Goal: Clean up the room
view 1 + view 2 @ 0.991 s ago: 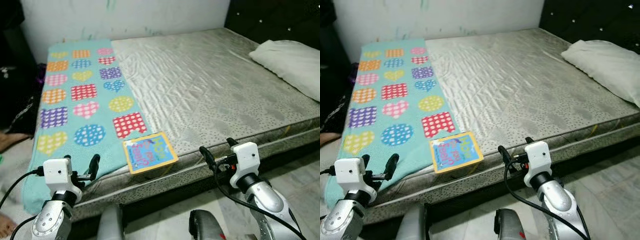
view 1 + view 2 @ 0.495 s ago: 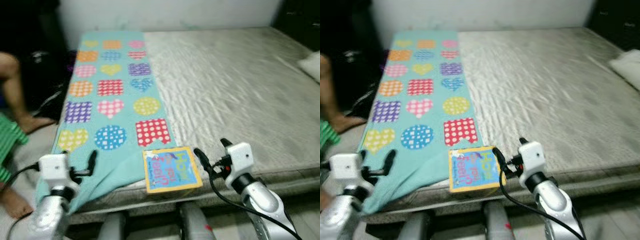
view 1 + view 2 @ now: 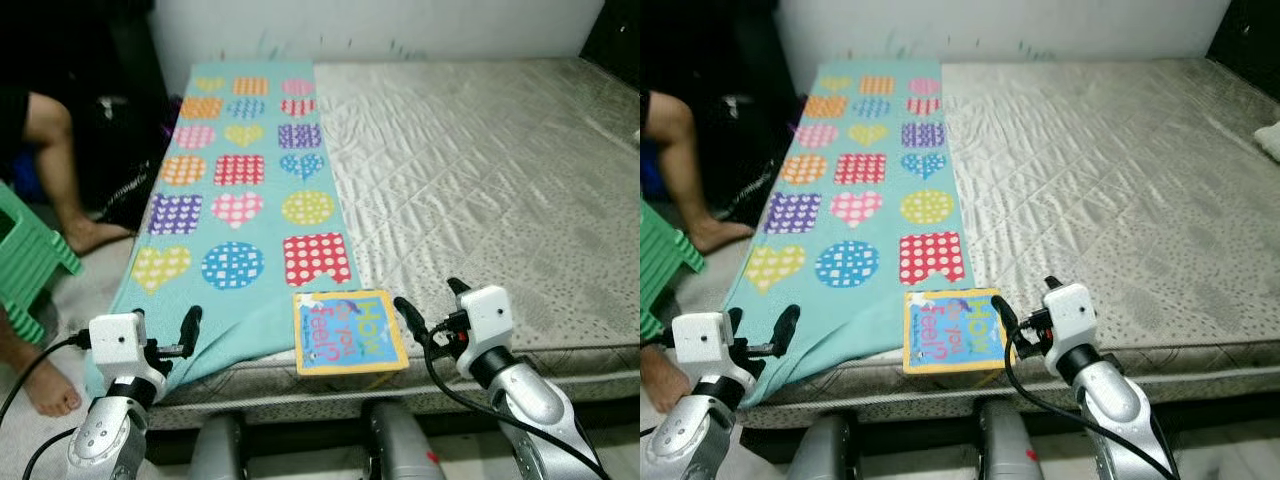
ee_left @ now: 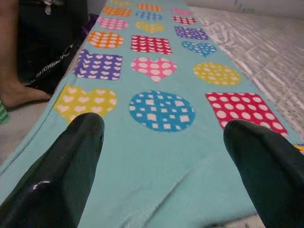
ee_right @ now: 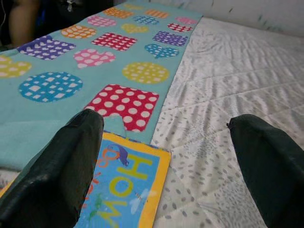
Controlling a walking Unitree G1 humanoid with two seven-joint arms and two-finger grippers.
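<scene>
Here the yellow-bordered book (image 3: 349,331) lies flat at lower centre of the head view, on the near edge of the mattress (image 3: 500,180), its upper edge on the teal blanket (image 3: 235,200). It looks thin, light and stiff, so I would pinch its overhanging near edge. The right gripper (image 3: 432,305) hovers just beside it, and the left gripper (image 3: 165,322) over the blanket's hem, both wide open and empty.

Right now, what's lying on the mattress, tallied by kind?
Books: 1, the yellow-bordered book at the near edge.
Blankets: 1, the teal patterned blanket along the left side.
Pillows: 1, a white corner at the far right.
Total: 3.
</scene>
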